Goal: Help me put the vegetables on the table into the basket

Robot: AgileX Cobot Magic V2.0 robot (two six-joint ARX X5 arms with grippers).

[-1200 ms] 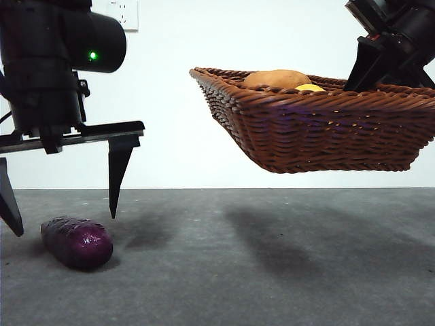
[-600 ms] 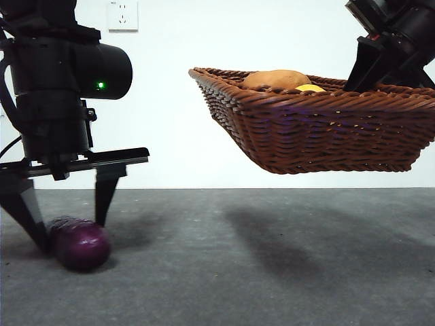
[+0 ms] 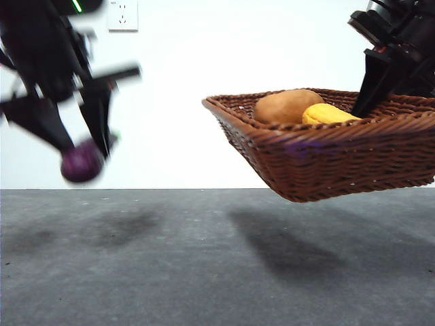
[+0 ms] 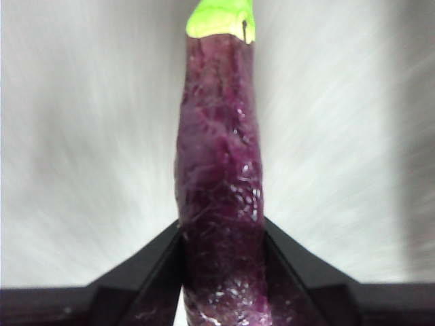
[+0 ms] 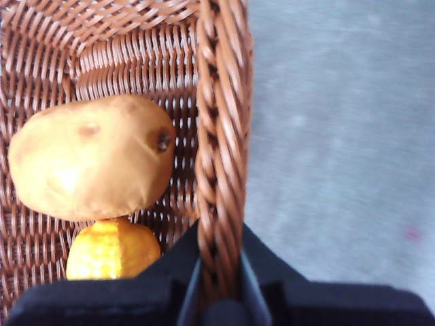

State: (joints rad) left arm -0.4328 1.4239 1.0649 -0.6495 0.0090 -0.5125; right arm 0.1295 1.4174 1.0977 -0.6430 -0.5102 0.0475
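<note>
1 purple vegetable (image 4: 221, 197) runs lengthwise between left tool (image 4: 221, 272) jaws.

Left end effector (image 3: 83, 153) lifted glossy dark purple oblong vegetable (image 3: 81, 163) off bench; dark brown woven wicker basket (image 3: 326, 159) dropped lower, tilted

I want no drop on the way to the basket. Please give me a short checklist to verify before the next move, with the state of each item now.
1. Left gripper shut on the purple vegetable: ok.
2. Vegetable off the table: ok.
3. Right gripper shut on the basket rim: ok.
4. Basket level: not ok, tilted.
5. Potato and corn inside: ok.
6. Grip firm enough: cannot tell, front view blurred.
</note>
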